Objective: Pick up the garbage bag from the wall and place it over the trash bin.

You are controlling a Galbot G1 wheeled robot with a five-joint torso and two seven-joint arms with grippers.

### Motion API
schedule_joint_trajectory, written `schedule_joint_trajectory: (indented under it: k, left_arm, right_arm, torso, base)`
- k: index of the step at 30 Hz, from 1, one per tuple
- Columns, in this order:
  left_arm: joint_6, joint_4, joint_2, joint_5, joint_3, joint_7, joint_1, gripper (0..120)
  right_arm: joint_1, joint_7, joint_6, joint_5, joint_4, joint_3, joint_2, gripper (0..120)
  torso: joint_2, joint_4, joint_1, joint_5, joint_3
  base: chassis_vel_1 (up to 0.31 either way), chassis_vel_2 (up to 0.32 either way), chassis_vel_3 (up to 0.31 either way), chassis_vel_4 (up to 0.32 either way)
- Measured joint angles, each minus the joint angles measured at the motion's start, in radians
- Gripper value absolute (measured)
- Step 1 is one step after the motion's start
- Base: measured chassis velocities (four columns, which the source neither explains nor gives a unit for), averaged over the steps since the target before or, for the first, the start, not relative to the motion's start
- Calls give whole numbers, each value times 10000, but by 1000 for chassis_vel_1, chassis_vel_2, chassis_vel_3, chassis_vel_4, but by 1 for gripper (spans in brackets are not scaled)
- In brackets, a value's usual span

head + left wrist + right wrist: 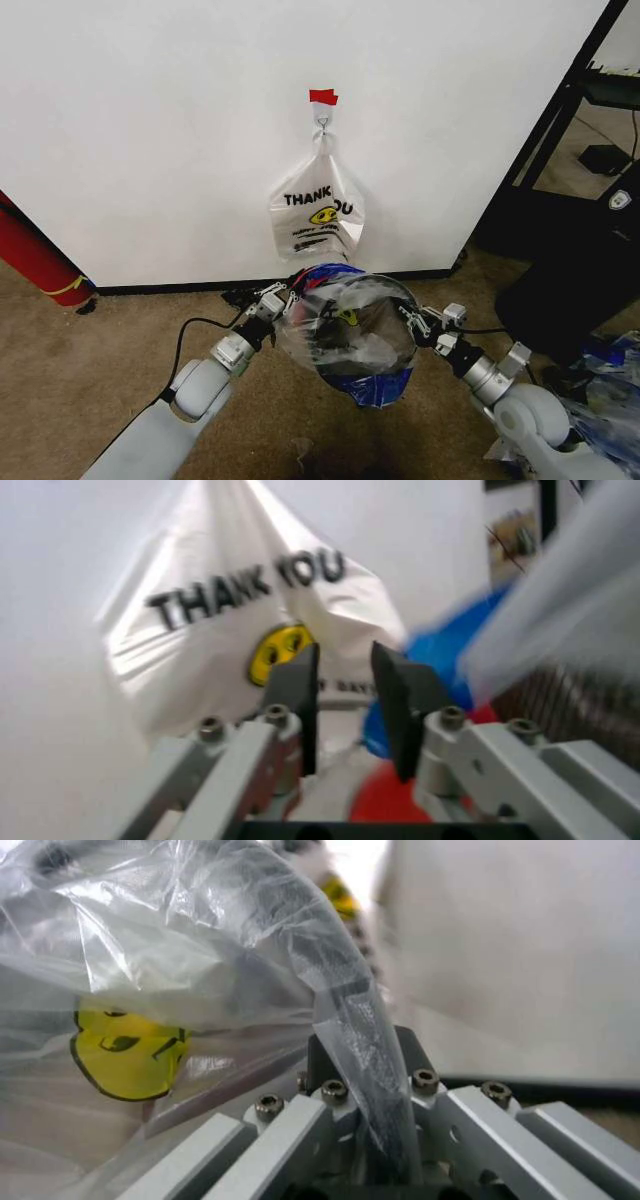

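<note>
The garbage bag (pixel 350 322), crinkly translucent plastic with blue strips and a yellow smiley, is spread over the small dark trash bin (pixel 345 348) held up off the carpet in front of the wall. My right gripper (pixel 408 318) is at the bag's right edge. In the right wrist view the right gripper (pixel 360 1042) is shut on the bin's rim with the garbage bag (pixel 180 937) over it. My left gripper (pixel 290 298) is at the bag's left edge. In the left wrist view the left gripper (pixel 345 664) stands open and holds nothing, with the garbage bag (pixel 440 652) and the bin's mesh wall (pixel 575 705) beside it.
A white "THANK YOU" smiley bag (pixel 316 212) hangs from a hook under red tape (pixel 323 96) on the wall, just behind the bin. A red cylinder (pixel 35 255) leans at the left. A large black object (pixel 570 270) and more plastic bags (pixel 610 390) crowd the right.
</note>
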Motion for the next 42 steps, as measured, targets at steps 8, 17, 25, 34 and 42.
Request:
schedule_joint_trajectory:
  k: [8, 17, 25, 34, 42]
  left_arm:
    - [303, -213, -952, -985, -568, -1858, 369, 59]
    - [1772, -2490, -10, -2996, -23, -1766, 2215, 88]
    - [2687, -3602, 551, -3895, 780, -1230, 3640, 100]
    - [3026, -3998, 265, -4231, 1367, -1281, 3776, 99]
    - [3066, -4095, 134, -4212, 1656, -1083, 3805, 84]
  right_arm:
    - [-22, 2641, -331, 1187, 80, -442, 314, 0]
    - [190, 3857, 790, 1723, -8, -863, 515, 0]
    - [219, 3494, 1688, 1698, -11, -927, 587, 0]
    - [117, 3082, 1923, 1626, 22, -823, 548, 0]
    - [149, 2966, 1948, 1670, 17, -847, 524, 0]
  torso:
    - [0, -1, 0, -3, 0]
    - [2, 1, 0, -1, -1]
    - [2, 0, -1, 0, -2]
    - [2, -1, -1, 0, 0]
    - [2, 0, -1, 1, 0]
  base:
    - [0, 0, 0, 0]
    - [0, 0, 0, 0]
    - [0, 0, 0, 0]
    - [0, 0, 0, 0]
    - [0, 0, 0, 0]
